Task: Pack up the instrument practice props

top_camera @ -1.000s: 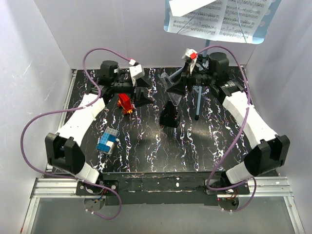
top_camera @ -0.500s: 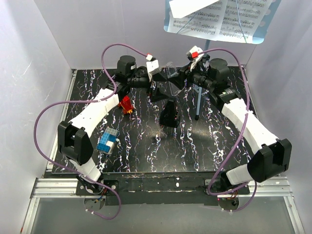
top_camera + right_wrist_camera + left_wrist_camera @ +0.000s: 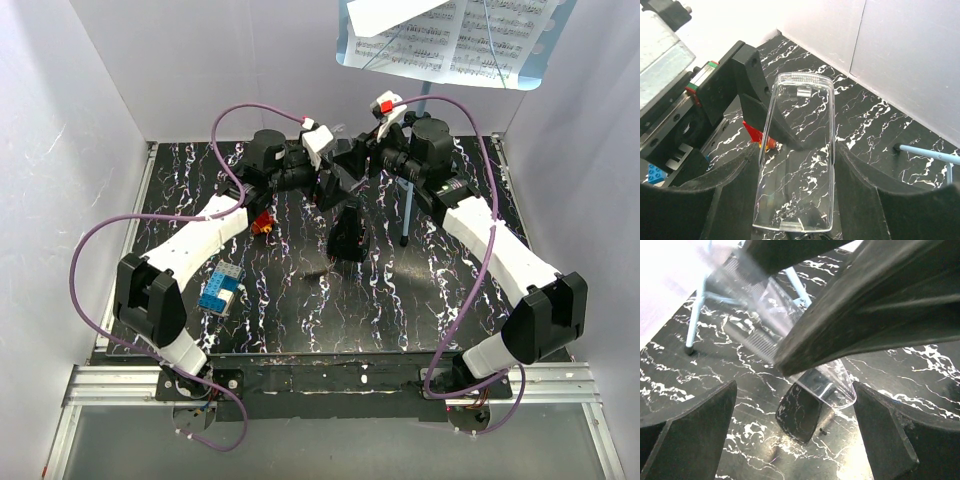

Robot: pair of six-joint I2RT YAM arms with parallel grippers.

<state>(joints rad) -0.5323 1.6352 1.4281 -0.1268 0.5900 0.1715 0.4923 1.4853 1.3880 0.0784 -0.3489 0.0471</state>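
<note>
The light-blue music stand's perforated desk (image 3: pixel 545 62) stands high at the back right and carries white sheet-music pages (image 3: pixel 470 35). Its thin pole (image 3: pixel 407 205) drops to the table, and its legs show in the left wrist view (image 3: pixel 694 322) and the right wrist view (image 3: pixel 927 151). My right gripper (image 3: pixel 352 160) (image 3: pixel 797 200) is shut on a clear plastic case (image 3: pixel 797 150) held above the table, left of the pole. My left gripper (image 3: pixel 325 185) (image 3: pixel 795 440) is open just below the case (image 3: pixel 827 385), apart from it.
A black wedge-shaped block (image 3: pixel 347 235) stands on the marbled black table under both grippers and shows in the left wrist view (image 3: pixel 799 412). A red toy (image 3: pixel 262 222) and blue bricks (image 3: pixel 220 288) lie at the left. White walls close the back and sides.
My left arm has swung right and back, bringing its open gripper up to the right gripper. The right gripper has shifted left with the clear case.
</note>
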